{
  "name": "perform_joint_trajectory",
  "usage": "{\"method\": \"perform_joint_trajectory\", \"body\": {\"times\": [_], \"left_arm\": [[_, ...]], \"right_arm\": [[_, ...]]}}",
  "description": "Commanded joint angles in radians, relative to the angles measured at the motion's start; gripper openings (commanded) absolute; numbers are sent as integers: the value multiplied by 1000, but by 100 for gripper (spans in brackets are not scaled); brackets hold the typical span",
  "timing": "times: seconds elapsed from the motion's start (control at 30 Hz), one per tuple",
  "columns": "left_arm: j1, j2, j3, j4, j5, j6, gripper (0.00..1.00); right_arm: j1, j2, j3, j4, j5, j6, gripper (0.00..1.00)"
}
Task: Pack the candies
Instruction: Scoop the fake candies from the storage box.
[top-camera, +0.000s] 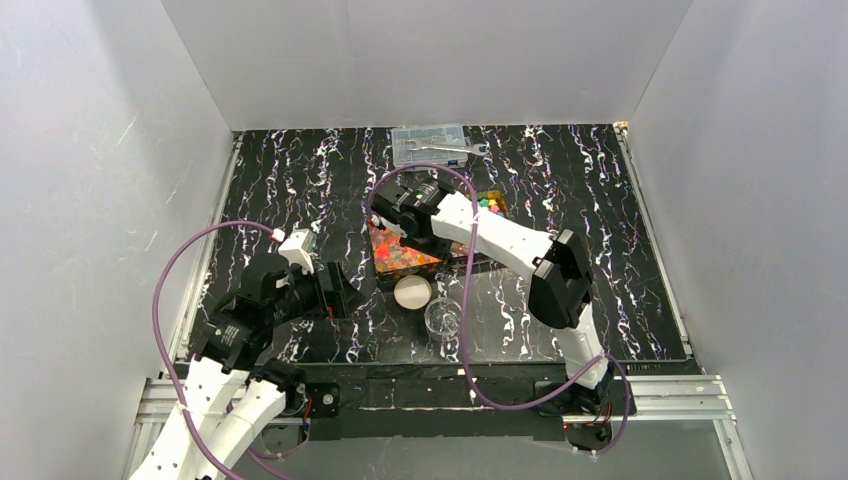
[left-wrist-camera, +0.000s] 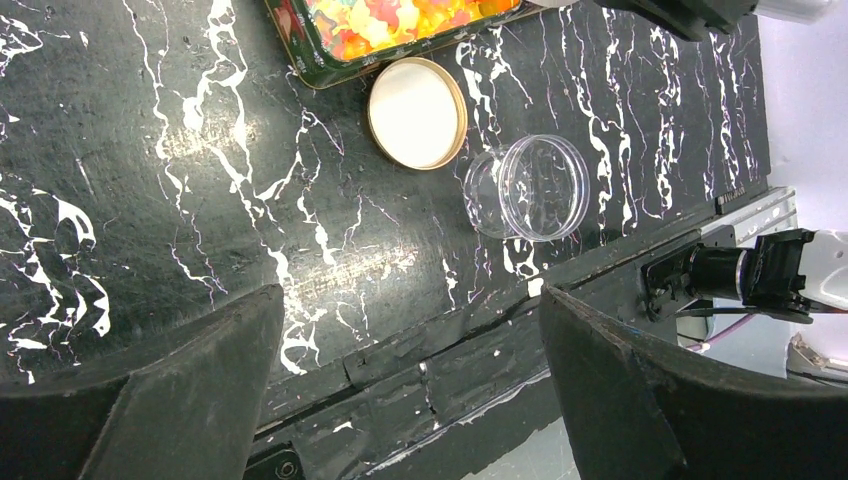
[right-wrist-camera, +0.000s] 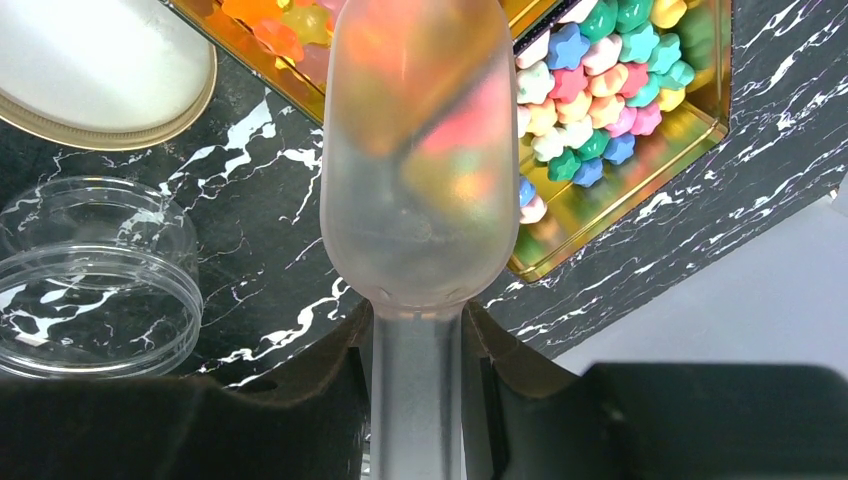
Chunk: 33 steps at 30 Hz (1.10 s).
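Observation:
The candies lie in a divided tin tray (top-camera: 478, 262): glossy red, orange and yellow candies (top-camera: 400, 256) (right-wrist-camera: 270, 18) (left-wrist-camera: 400, 20) in one part, pastel candies (top-camera: 490, 203) (right-wrist-camera: 590, 70) in the other. My right gripper (right-wrist-camera: 416, 345) (top-camera: 400, 215) is shut on the handle of a frosted plastic scoop (right-wrist-camera: 420, 150), whose bowl hangs over the tray. Candy colours show through its wall. My left gripper (left-wrist-camera: 410, 340) (top-camera: 340, 290) stands open and holds nothing, high over the table to the left of the tray.
A clear round jar (top-camera: 443, 317) (left-wrist-camera: 530, 187) (right-wrist-camera: 95, 290) lies near the front edge, with its cream lid (top-camera: 412, 291) (left-wrist-camera: 417, 112) (right-wrist-camera: 90, 70) beside it. A clear compartment box (top-camera: 430, 143) with a wrench (top-camera: 462, 149) stands at the back. White walls enclose the table.

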<state>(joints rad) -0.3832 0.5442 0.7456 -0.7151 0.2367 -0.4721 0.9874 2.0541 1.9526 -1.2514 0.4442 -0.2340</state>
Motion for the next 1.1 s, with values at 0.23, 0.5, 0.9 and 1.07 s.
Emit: {"method": "perform_joint_trajectory", "body": {"times": [0.23,0.5,0.9,1.07], "left_arm": [[-1,-8,-9,9,11,8,98],[-2,-1,-10,9,10,8,98],[-2,3,-9,8,3,7,98],[-1,10,-10,8,0,7,98]], "right_arm": [[-6,91,104,-30,7,3,1],[-9,172,161,-9,-22,1,1],[-18,307,289,102,-126,24,1],[-22,327,284,188,-157,56,1]]}}
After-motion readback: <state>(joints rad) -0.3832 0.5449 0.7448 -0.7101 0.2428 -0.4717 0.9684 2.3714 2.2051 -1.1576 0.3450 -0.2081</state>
